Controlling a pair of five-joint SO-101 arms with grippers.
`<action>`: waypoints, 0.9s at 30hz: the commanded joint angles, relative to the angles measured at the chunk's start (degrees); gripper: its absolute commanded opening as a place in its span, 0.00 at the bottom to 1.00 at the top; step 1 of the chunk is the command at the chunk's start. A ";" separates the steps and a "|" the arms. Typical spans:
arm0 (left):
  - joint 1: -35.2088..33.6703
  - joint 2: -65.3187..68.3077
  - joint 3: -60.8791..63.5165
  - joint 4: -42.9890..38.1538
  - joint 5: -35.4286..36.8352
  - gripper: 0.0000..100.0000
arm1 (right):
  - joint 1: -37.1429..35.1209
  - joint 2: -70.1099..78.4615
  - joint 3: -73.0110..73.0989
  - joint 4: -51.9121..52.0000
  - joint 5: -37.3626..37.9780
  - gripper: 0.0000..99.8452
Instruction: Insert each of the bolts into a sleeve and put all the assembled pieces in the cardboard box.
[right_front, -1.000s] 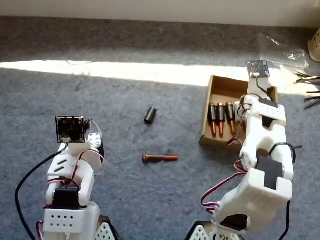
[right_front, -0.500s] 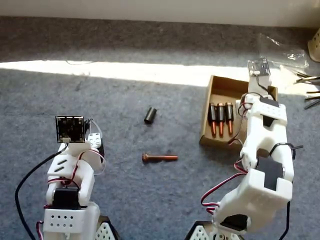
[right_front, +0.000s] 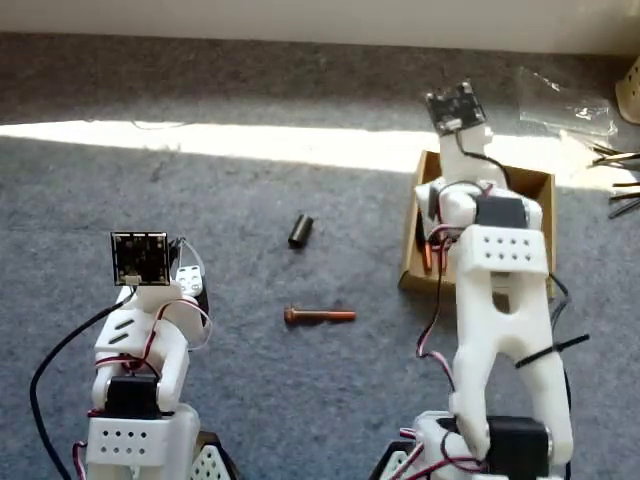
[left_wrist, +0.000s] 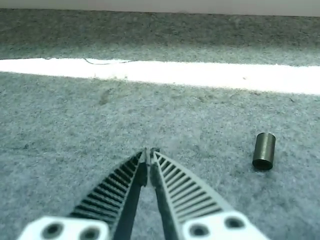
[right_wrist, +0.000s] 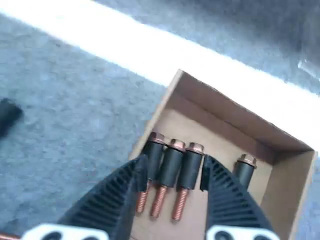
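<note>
The right hand (right_wrist: 173, 172) hangs open over the box (right_wrist: 225, 117), where four sleeved bolts (right_wrist: 171, 165) lie. The left hand (left_wrist: 150, 154) is closed, empty, near a loose sleeve (left_wrist: 264, 150).

Grey carpet (right_front: 250, 390), bright sunlight strip (right_front: 250, 145), pale wall edge (right_front: 300, 18)

Counter (right_front: 250, 400) — grey cloth, napped and matt. Cardboard box (right_wrist: 220, 115) — brown paperboard, dull and unprinted. Loose bolt (right_front: 319, 315) and boxed bolts (right_wrist: 159, 200): copper-toned metal, threaded, faintly shiny. Sleeve (left_wrist: 264, 150): dark, smooth-walled, with a slight sheen. Left gripper (left_wrist: 149, 150) and right gripper (right_wrist: 173, 170): black ribbed jaws, matt, on white plastic. Left arm (right_front: 140, 350) and right arm (right_front: 500, 300): smooth white plastic shells.
</note>
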 joint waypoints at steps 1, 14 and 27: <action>-1.71 -0.57 -1.01 -1.32 -0.09 0.03 | -7.08 -12.00 3.12 0.40 0.35 0.16; -4.97 -0.66 -3.47 0.18 0.26 0.03 | -19.47 -26.95 16.40 -0.13 -3.16 0.16; -5.05 -10.95 -5.85 12.92 0.09 0.03 | -29.05 -17.19 13.85 -2.86 -25.14 0.16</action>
